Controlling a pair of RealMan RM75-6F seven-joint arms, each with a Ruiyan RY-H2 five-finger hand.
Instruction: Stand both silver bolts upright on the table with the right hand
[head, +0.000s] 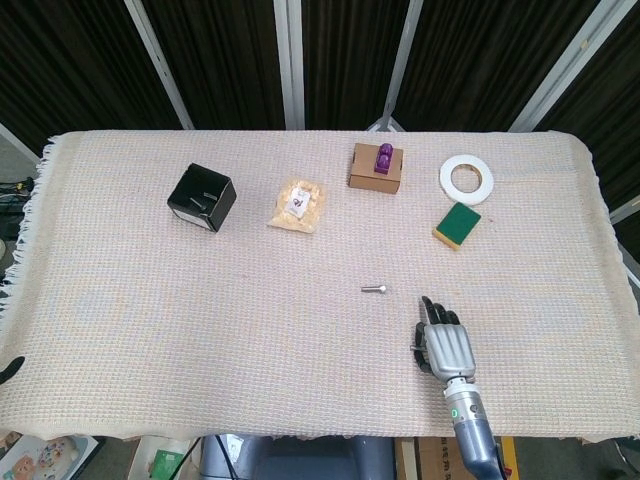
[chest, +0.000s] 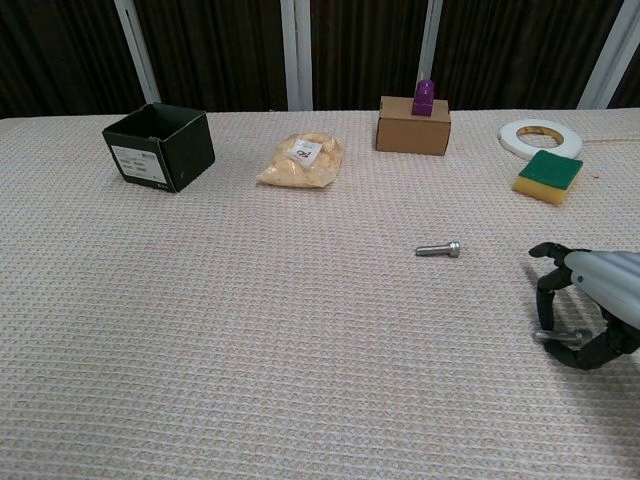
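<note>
One silver bolt (head: 375, 290) (chest: 439, 250) lies on its side on the cloth in mid-table, a short way up and to the left of my right hand. My right hand (head: 445, 345) (chest: 590, 310) is at the front right, palm down and fingers curled. A second silver bolt (chest: 560, 335) lies flat under it, pinched between a fingertip and the thumb. In the head view only that second bolt's tip (head: 413, 348) pokes out left of the hand. A dark bit of my left hand (head: 8, 368) shows at the left edge, its fingers hidden.
A black open box (head: 201, 197) sits at the back left and a bag of snacks (head: 298, 204) lies beside it. A cardboard box with a purple block (head: 377, 166) stands at the back centre. A white tape ring (head: 466, 178) and a green-yellow sponge (head: 457, 224) are at the back right.
</note>
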